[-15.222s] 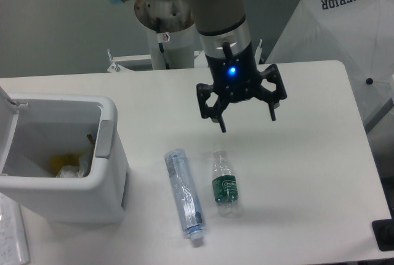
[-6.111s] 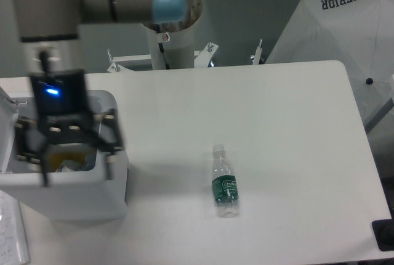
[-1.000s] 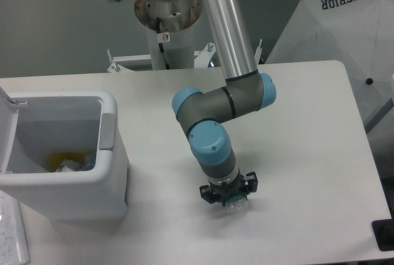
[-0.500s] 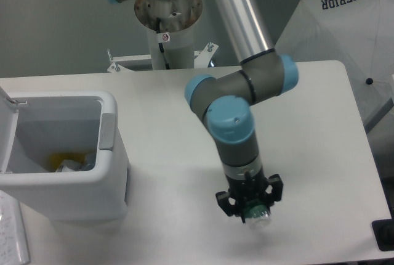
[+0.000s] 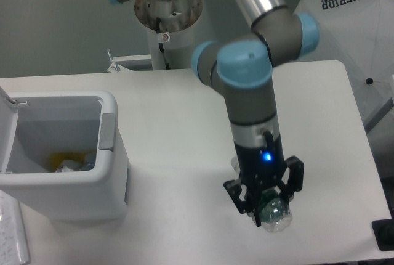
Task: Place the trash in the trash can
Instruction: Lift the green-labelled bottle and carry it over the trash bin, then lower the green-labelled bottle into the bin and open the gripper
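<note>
White counter [image 5: 184, 123] is seen from above, with a grey wall behind it and a white umbrella [image 5: 345, 24] marked SUPERIOR at the right edge. A grey and light-blue robot arm [image 5: 249, 92] is reaching down over the front right of the counter. Its black hand [image 5: 266, 206], lit by a small blue light, is closed around a clear plastic bottle with a dark green label [image 5: 273, 214]. At the left stands a white trash can [image 5: 68, 160] with its lid raised; yellowish scraps are visible inside, well apart from the bottle.
</note>
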